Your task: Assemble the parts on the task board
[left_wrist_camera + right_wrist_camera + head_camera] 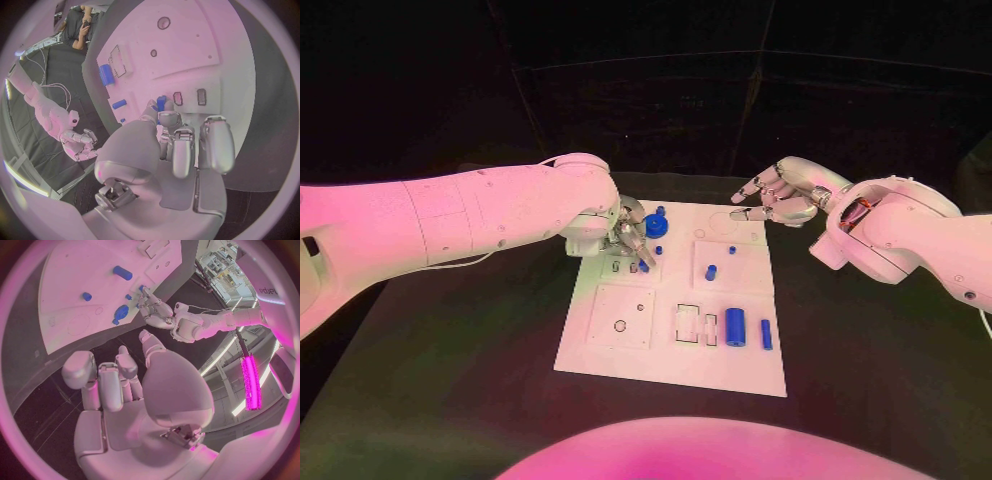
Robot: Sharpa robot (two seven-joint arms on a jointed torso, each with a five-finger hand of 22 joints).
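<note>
The white task board [668, 345] lies in the middle of the table. My left hand [629, 238] hangs over its far left corner and is closing on a small blue part [160, 103] at its fingertips, just above two small slots [189, 97]. A round blue part [656, 227] sits right beside that hand. Further parts lie on the board: a short blue peg [711, 271], a tiny blue piece [731, 249], a thick blue cylinder [736, 326] and a thin blue rod [766, 334]. My right hand [783, 195] hovers past the board's far right corner, fingers loosely bent and holding nothing.
The board's near left square [620, 318] has round holes, and rectangular recesses [692, 325] lie beside the thick cylinder. Black table surface [459, 360] surrounds the board on all sides.
</note>
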